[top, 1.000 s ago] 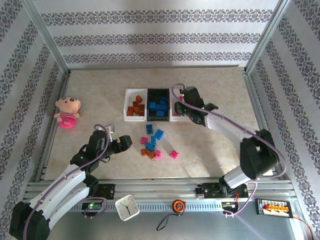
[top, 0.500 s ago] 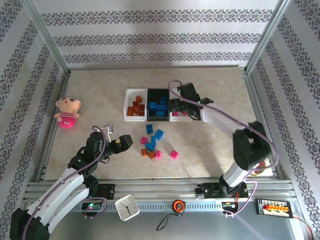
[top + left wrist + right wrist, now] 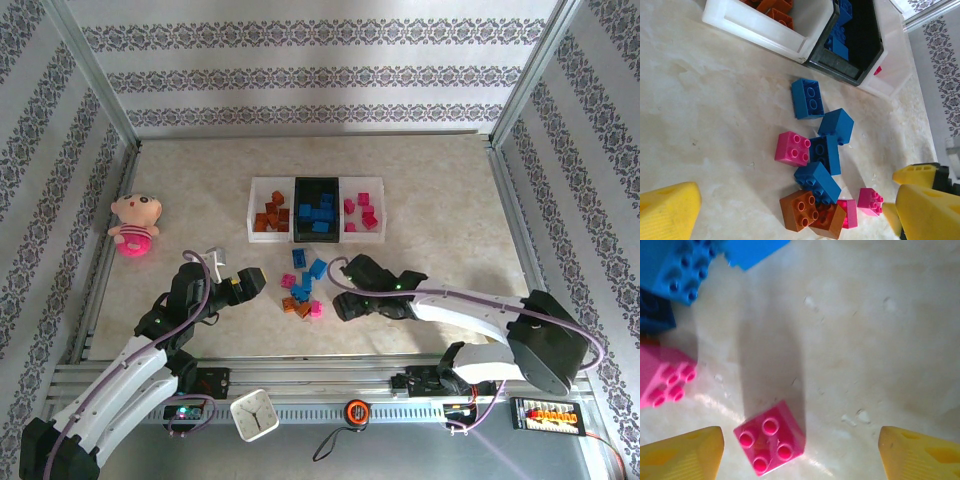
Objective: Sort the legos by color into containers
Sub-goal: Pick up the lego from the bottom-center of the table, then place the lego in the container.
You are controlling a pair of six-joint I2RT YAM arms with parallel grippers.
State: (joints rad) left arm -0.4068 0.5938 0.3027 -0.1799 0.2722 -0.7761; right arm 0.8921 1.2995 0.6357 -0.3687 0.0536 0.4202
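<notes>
Our right gripper (image 3: 799,452) spreads wide around one pink lego (image 3: 769,437).
The left gripper (image 3: 790,212) gapes too, seemingly near the loose legos (image 3: 817,165).

You have three trays (image 3: 270,239), and lying loose outside them four blue bricks (image 3: 807,98), three pink bricks (image 3: 792,148), two orange bricks (image 3: 800,211)

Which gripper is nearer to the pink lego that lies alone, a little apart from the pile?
Right. The right gripper is open right at the pink lego, one finger on each side of it. The left gripper is open on the other side of the pile.
</notes>
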